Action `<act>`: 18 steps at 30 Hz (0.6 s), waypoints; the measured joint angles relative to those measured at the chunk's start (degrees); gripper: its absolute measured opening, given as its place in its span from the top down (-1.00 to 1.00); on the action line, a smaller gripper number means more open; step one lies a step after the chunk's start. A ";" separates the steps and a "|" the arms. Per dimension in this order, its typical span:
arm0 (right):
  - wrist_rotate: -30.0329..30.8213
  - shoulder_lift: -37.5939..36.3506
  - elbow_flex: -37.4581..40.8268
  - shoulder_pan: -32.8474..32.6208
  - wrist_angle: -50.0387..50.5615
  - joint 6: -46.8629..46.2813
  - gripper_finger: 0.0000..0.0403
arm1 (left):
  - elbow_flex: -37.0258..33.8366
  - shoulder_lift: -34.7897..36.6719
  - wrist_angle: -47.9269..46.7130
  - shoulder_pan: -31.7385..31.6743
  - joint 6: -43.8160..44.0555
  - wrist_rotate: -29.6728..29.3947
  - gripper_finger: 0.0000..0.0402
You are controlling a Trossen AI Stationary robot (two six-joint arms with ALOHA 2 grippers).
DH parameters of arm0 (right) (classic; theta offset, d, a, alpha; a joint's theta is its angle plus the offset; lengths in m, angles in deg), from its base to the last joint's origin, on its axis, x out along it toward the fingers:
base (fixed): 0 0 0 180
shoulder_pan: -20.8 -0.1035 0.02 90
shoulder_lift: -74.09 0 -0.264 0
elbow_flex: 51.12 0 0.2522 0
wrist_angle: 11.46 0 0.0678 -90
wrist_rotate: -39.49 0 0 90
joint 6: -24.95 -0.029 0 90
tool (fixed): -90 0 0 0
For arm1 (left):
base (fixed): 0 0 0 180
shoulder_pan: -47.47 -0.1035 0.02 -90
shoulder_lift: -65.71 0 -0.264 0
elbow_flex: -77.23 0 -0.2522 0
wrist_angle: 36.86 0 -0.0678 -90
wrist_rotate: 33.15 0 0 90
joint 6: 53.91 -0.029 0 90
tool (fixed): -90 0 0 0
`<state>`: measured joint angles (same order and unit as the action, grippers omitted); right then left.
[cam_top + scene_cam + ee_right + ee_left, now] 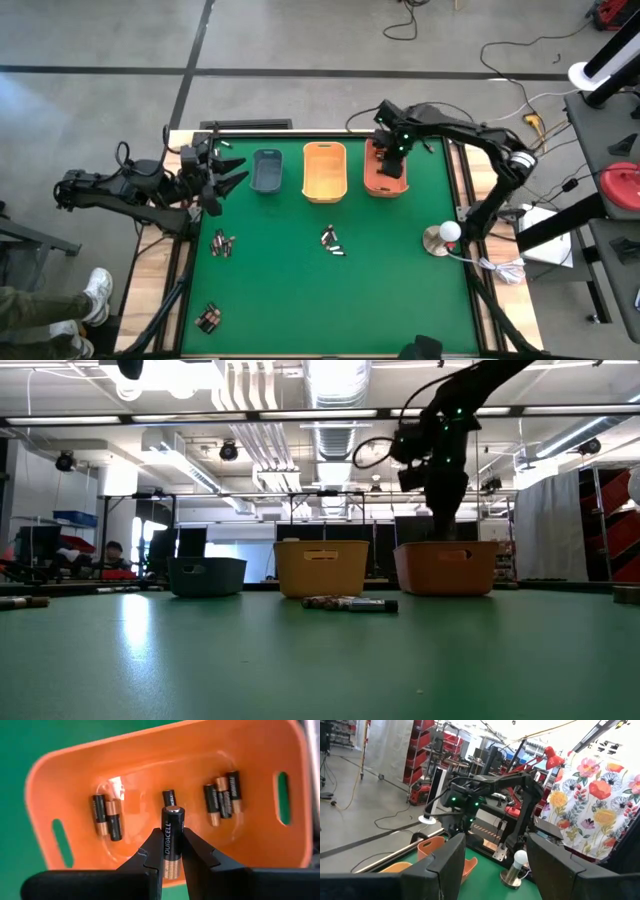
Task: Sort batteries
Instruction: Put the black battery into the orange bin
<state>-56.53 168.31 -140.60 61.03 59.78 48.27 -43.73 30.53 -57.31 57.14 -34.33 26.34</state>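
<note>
Batteries: one black-and-copper cell [170, 840] is pinched between the right claw's fingers, directly above the orange bin [165, 760].
Cells in the orange bin: six lie on its floor, two on one side [106, 816], one in the middle [169, 798], three on the other side [222, 795].
Loose cells, middle: a small cluster [331, 241] lies on the green surface [400, 280], near of the yellow-orange bin [324, 170].
Loose cells, left: one group [222, 243] at mid-depth, another [208, 318] close to the near edge.
Right claw [391, 158]: clenched on the cell, over the orange bin at the far right.
Left claw [232, 172]: fingers spread, holding nothing, at the far left edge of the surface beside the grey-blue bin [267, 170].
Bins: three in a row along the far side, grey-blue, yellow-orange, orange from left to right.
</note>
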 joint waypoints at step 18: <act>8.62 13.76 0.04 0.42 -8.01 5.28 0.72 | 0.02 -0.63 -0.68 -0.02 1.51 0.09 0.05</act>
<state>-47.91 182.07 -140.56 61.44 51.77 53.56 -43.71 29.90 -57.98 57.12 -32.82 26.43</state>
